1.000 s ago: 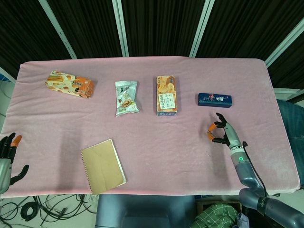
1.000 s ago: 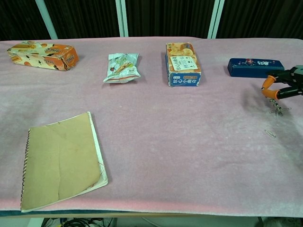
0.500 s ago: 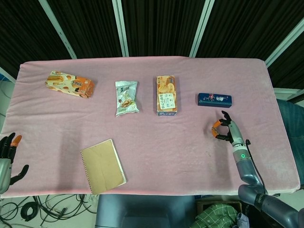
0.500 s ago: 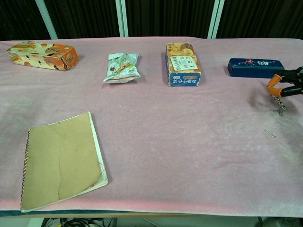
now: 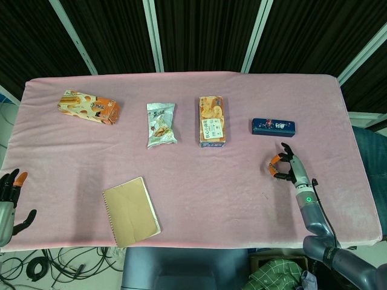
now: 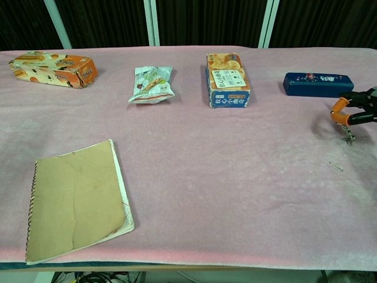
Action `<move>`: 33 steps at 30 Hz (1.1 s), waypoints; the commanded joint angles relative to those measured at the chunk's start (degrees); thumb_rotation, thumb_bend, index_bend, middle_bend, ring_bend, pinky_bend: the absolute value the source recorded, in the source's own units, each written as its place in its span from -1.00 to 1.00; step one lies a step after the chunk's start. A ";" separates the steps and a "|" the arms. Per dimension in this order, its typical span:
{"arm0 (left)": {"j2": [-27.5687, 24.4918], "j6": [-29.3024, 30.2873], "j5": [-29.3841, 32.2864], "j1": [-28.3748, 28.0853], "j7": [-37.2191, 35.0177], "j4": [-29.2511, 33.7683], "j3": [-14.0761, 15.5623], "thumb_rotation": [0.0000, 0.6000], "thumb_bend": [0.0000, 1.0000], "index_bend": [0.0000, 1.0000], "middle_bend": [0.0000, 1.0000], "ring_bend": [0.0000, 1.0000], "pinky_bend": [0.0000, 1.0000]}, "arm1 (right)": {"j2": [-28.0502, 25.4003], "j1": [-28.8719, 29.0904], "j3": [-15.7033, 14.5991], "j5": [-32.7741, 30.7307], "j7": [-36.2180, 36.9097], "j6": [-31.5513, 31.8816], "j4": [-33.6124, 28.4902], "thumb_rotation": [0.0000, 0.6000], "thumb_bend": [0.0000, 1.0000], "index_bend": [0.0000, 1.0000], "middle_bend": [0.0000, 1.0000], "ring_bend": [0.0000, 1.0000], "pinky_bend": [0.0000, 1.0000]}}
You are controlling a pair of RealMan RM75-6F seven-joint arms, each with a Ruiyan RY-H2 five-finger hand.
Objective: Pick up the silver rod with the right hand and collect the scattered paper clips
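The right hand hovers over the pink tablecloth near the table's right edge, fingers curled in with the orange fingertips brought close together. In the chest view a thin silver rod hangs down from those fingertips, pinched there, and a small cluster of paper clips clings at its lower end, just over the cloth. Whether the cluster touches the cloth cannot be told. One loose paper clip lies flat on the cloth below the fingertips in that view, nearer the front edge, apart from the cluster.

Just beyond the fingers, toward the back of the table, lies a dark blue pencil case, lengthwise and close to the hand without touching it. Farther out to the side of the thumb lies an orange and blue snack box, then a pale green snack bag, and well away an orange biscuit box. A brown spiral notebook lies closed near the front edge, far from the right hand.

The left hand shows at the left rim of the head view, off the table, fingers spread loosely and holding nothing
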State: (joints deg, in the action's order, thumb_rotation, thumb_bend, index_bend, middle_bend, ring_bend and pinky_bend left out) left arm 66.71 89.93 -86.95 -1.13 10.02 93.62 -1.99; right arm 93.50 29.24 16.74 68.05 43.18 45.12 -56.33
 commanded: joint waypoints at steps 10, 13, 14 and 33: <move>0.02 0.03 0.00 0.01 0.03 0.07 -0.02 1.00 -0.45 -0.98 -1.00 -1.00 -1.00 | -0.50 -0.13 -0.19 0.89 0.03 0.48 -2.67 1.00 -0.23 0.21 -1.00 -0.94 -0.58; 0.01 0.13 0.02 0.05 -0.07 0.05 -0.05 1.00 -0.45 -0.98 -1.00 -1.00 -1.00 | -0.55 -0.03 -0.05 0.87 -0.21 0.66 -3.22 1.00 -0.23 0.21 -1.00 -0.93 -0.58; 0.00 0.13 0.02 0.05 -0.09 0.05 -0.05 1.00 -0.45 -0.98 -1.00 -1.00 -1.00 | -0.56 -0.01 -0.01 0.84 -0.31 0.69 -3.35 1.00 -0.23 0.21 -1.00 -0.93 -0.58; -0.06 -0.03 0.02 -0.01 -0.14 0.13 -0.03 1.00 -0.45 -0.97 -1.00 -1.00 -1.00 | -2.70 -0.54 0.50 0.78 -1.82 2.23 -6.36 1.00 -0.23 0.21 -1.00 -0.94 -0.58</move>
State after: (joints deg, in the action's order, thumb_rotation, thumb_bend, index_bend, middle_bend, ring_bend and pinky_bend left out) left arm 66.65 89.90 -86.93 -1.14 9.87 93.76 -2.02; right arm 91.04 28.77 17.21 68.69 41.46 47.15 -62.43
